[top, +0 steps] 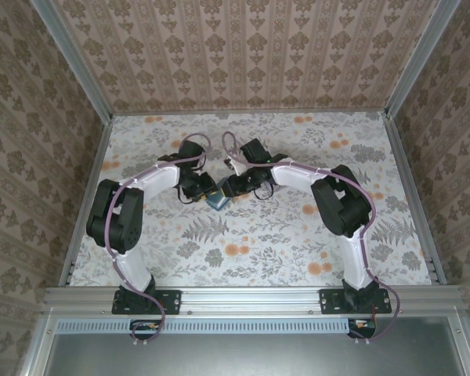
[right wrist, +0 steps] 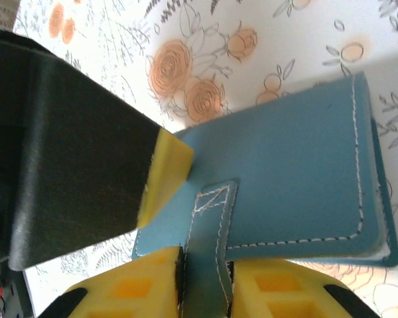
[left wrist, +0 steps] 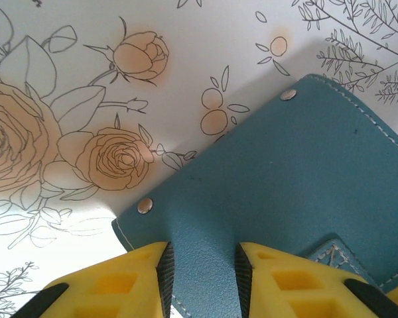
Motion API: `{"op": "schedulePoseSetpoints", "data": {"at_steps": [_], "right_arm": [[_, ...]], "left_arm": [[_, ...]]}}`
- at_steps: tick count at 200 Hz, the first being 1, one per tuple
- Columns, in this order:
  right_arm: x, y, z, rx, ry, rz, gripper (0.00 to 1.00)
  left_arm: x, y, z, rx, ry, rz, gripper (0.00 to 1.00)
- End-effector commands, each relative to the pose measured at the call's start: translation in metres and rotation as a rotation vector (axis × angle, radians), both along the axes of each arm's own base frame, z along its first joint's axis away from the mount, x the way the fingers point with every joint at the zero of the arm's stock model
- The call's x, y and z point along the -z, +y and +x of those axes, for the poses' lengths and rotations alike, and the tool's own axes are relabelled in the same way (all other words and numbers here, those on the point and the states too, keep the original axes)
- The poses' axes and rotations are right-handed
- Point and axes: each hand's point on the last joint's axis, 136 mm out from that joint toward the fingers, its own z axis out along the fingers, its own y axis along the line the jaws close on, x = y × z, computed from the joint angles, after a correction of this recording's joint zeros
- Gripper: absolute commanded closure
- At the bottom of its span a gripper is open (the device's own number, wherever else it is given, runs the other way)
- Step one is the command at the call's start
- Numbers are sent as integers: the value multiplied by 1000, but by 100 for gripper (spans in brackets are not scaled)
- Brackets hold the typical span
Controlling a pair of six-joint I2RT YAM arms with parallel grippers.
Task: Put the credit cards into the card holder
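The card holder [left wrist: 298, 172] looks like matt, grainy leather with pale stitching [right wrist: 355, 159] and shiny metal studs [left wrist: 144, 206]. The left gripper's [left wrist: 203, 268] fingers [left wrist: 113, 288] are matt yellow plastic

Top cam sits high behind the arms, looking down over the whole table [top: 251, 243]. Each wrist cam rides just behind its claw, left claw [left wrist: 202, 268] and right claw [right wrist: 204, 271], super close. All three share the wallet [top: 217, 200] between both claws.

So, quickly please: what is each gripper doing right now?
Left gripper: part open over the card holder.
Right gripper: closed on the card holder's strap.
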Motion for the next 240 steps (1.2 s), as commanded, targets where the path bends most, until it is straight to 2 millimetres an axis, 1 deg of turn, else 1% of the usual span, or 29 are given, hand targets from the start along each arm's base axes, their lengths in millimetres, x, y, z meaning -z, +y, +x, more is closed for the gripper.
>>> {"op": "schedulePoseSetpoints", "data": {"at_steps": [1, 10, 20, 46, 60, 76, 89, 113, 125, 146, 171, 209, 226, 240], "right_arm": [[7, -17, -19, 10, 70, -95, 79], [13, -21, -23, 19, 101, -124, 82], [21, -26, -26, 44, 134, -158, 82], [45, -41, -29, 98, 188, -248, 83], [52, -47, -31, 122, 208, -264, 83], [55, -50, -32, 141, 236, -239, 83], [57, -51, -33, 154, 265, -215, 83], [64, -58, -35, 178, 303, -200, 83], [64, -59, -35, 182, 315, -175, 83], [66, -61, -32, 191, 322, -161, 83], [67, -61, -29, 201, 326, -153, 83], [63, -57, -24, 215, 319, -123, 83], [59, -53, -20, 216, 316, -95, 83], [54, -50, -16, 218, 306, -80, 83]], "left_arm": [[2, -6, 3, 34, -5, -4, 66], [2, -7, 3, 36, -3, -5, 66], [1, -8, 4, 39, -7, -8, 66], [-9, -9, 9, 44, -25, -18, 60], [-12, -5, 11, 36, -32, -25, 58], [-17, -5, 15, 40, -55, -64, 55], [-19, -12, 18, 65, -66, -114, 53], [-17, -35, 18, 179, -63, -224, 52], [-13, -42, 15, 251, -49, -252, 52], [-4, -44, 13, 321, -38, -232, 51], [1, -53, 13, 332, -17, -275, 51], [7, -61, 3, 357, 17, -268, 52], [11, -69, -3, 375, 31, -272, 55], [13, -69, -5, 378, 38, -270, 60]]}}
